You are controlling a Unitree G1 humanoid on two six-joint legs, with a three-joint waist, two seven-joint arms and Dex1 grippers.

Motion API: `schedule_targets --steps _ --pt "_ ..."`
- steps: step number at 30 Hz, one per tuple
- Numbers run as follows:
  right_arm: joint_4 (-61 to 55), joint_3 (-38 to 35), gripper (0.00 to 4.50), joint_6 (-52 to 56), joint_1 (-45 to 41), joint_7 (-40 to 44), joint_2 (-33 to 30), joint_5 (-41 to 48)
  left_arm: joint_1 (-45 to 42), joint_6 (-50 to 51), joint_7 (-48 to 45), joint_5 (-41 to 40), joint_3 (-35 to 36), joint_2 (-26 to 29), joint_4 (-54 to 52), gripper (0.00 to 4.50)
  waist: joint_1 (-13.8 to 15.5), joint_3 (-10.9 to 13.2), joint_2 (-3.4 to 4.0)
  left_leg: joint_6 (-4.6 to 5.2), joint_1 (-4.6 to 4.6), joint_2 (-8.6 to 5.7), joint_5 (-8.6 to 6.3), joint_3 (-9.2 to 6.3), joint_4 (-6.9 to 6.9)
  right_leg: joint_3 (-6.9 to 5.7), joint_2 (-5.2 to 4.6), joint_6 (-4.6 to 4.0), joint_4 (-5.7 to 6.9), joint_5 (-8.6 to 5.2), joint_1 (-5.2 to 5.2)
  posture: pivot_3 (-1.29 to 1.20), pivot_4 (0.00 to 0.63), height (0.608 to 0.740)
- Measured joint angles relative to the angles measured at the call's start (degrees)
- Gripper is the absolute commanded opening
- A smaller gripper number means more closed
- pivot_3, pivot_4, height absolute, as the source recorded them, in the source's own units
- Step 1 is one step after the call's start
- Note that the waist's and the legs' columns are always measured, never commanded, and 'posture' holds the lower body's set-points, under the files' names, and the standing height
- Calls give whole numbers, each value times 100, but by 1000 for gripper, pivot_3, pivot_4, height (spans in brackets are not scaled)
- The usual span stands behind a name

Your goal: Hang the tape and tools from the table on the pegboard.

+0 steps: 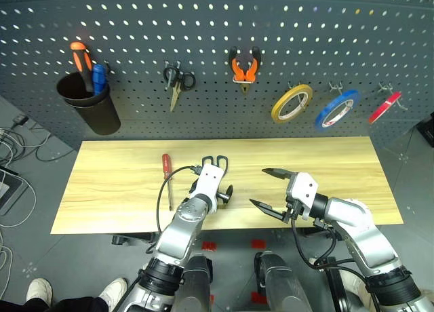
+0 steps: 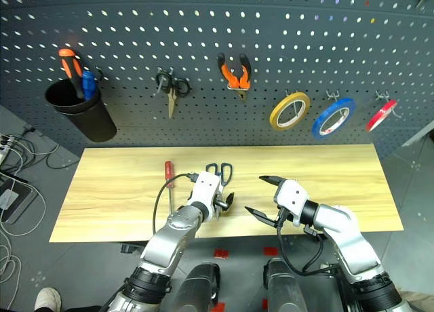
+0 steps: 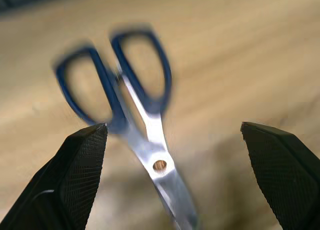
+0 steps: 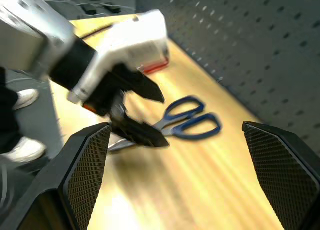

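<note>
Blue tape and orange pliers already hang on the pegboard — you still have the scissors under your open left end effector and the red screwdriver further left on the table; right end effector open, empty.

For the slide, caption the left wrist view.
Open left gripper poised over blue-handled steel scissors lying on the wooden table.

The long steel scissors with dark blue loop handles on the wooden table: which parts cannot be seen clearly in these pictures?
- Blades of the long steel scissors: in the eye views, the open left gripper covers them.
- Blade tips: cut off by the left wrist view's edge.
- Handles: smeared by blur in both wrist views.
- Contact with the left gripper: cannot tell.
</note>
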Motion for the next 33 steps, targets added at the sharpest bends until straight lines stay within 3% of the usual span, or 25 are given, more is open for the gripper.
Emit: schedule_targets --steps 11,16,25,33 --pt "278 39 4488 -25 -313 65 149 -5 -135 643 264 495 -184 -116 -293 4500 -27 280 5 -1 3 2 1 3 2 2 -4 1 4 1 0 5 464 740" --pt "358 37 4500 -24 -316 29 211 -9 -89 896 377 600 -148 -109 -531 3369 -34 345 11 -2 3 4 1 3 1 2 -4 2 4 0 -2 19 468 740" --pt "416 53 4500 -24 -458 -25 368 -30 9 966 477 671 -53 -89 -669 531 -32 415 7 -3 3 4 1 3 -2 2 -5 3 2 0 -2 29 472 740" --pt "570 51 4500 -26 -474 -25 409 -27 -25 906 358 675 -43 80 -666 534 -19 430 12 -5 3 7 2 2 -4 2 -6 3 2 0 -5 49 416 740"
